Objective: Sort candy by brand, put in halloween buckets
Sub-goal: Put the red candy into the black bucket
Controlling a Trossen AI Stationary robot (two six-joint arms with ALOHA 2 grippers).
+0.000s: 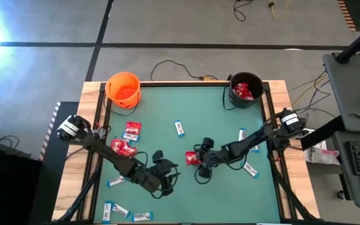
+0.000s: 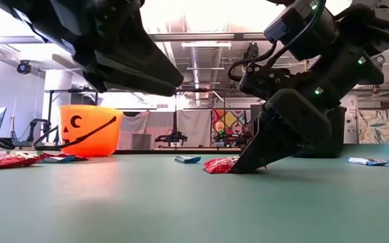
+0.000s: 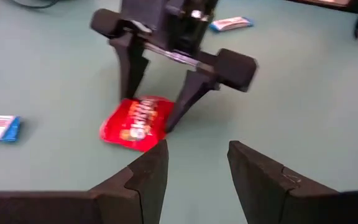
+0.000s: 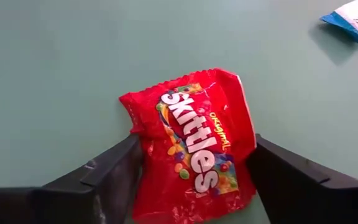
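Observation:
A red Skittles packet (image 4: 194,146) lies flat on the green table near its middle (image 1: 192,157). My right gripper (image 4: 194,142) stands over it, open, with one finger on each side of the packet; it also shows in the low view (image 2: 248,165). My left gripper (image 3: 197,155) is open and hovers just left of that spot (image 1: 161,174), touching nothing. The orange bucket (image 1: 123,89) stands at the far left corner. The black bucket (image 1: 245,91), at the far right, has red packets inside. More red packets (image 1: 127,139) and blue-and-white bars (image 1: 179,128) lie scattered about. My right gripper comes at the red packet from above, pointing down, tips at the table. Its fingers (image 4: 114,171) stand against the packet's two long side edges (image 4: 135,134), which fill the whole gap between them. The packet lies flat on the table.
Blue-and-white bars lie right of the right gripper (image 1: 251,169) (image 1: 242,134) and along the near left edge (image 1: 114,210) (image 1: 142,217). The two arms' grippers are close together at the table's middle. Black rails (image 1: 92,125) border the green mat.

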